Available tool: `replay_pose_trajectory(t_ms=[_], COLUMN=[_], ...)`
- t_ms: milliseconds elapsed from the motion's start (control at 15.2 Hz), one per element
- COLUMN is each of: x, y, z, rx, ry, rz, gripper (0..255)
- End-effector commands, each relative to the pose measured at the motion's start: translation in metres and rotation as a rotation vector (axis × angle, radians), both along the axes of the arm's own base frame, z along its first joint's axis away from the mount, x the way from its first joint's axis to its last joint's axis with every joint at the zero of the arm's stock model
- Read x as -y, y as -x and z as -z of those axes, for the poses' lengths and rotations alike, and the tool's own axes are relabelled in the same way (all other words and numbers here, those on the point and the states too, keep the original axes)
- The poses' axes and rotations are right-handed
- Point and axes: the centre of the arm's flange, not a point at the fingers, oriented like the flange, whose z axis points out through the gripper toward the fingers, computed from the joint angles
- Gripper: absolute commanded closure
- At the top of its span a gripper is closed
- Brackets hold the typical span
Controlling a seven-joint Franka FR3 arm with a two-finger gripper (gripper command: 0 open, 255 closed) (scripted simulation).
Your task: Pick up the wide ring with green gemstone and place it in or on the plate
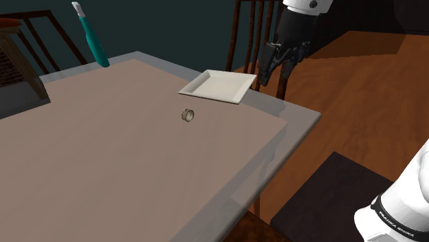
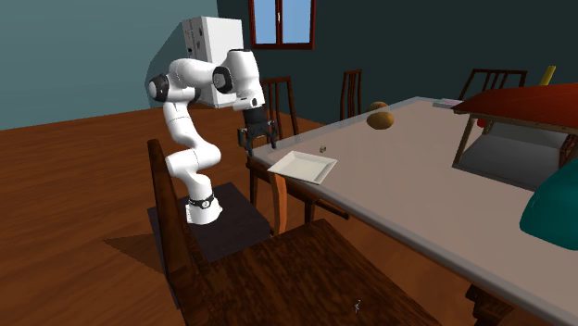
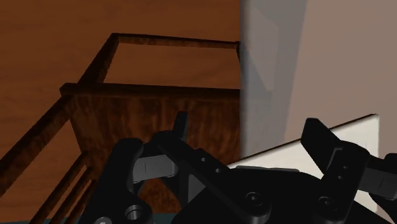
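Ring, shoulder view: the ring (image 1: pixel 188 115) lies alone on the open middle of the counter (image 1: pixel 103 158), free on all sides, well apart from the claw. It is a wide band with a dull metal look. The stone is too small to tell.
Plate, shoulder view: the plate (image 1: pixel 218 86) is square, white and shallow, with a raised rim. It sits at the counter's edge, between the ring and the claw, so I judge the carry will be short.
Claw, shoulder view: the claw (image 1: pixel 273 73) hangs past the counter's edge, beyond the plate and in front of a wooden chair (image 1: pixel 251 27). It is not yet over the ring, so reaching seems to be the step in hand.
Counter, shoulder view: smooth pale brown top with a grey border.
Arm, second exterior view: the white arm (image 2: pixel 199 93) is folded above its dark stand (image 2: pixel 232 222), with the claw near the plate's corner. The ring is a small speck just beyond the plate.
Claw, wrist view: the two black fingers (image 3: pixel 321 137) stand apart with nothing between them, so the claw is open and empty. Under them are the chair's brown wood, the counter's grey edge and a white corner of the plate.
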Motion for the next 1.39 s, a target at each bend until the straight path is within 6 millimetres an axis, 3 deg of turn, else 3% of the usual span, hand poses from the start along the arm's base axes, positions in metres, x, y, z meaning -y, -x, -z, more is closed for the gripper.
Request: replay_pose_trajectory(t_ms=[0, 1056, 1320], x=[-0.028, -0.237, -0.242], y=[-0.006, -0.031, -0.037], z=[-0.002, -0.015, -0.001], rx=[0.016, 0.142, 0.144], ry=[0.002, 0.031, 0.031], rz=[-0.004, -0.036, -0.036], gripper=[0, 0, 0])
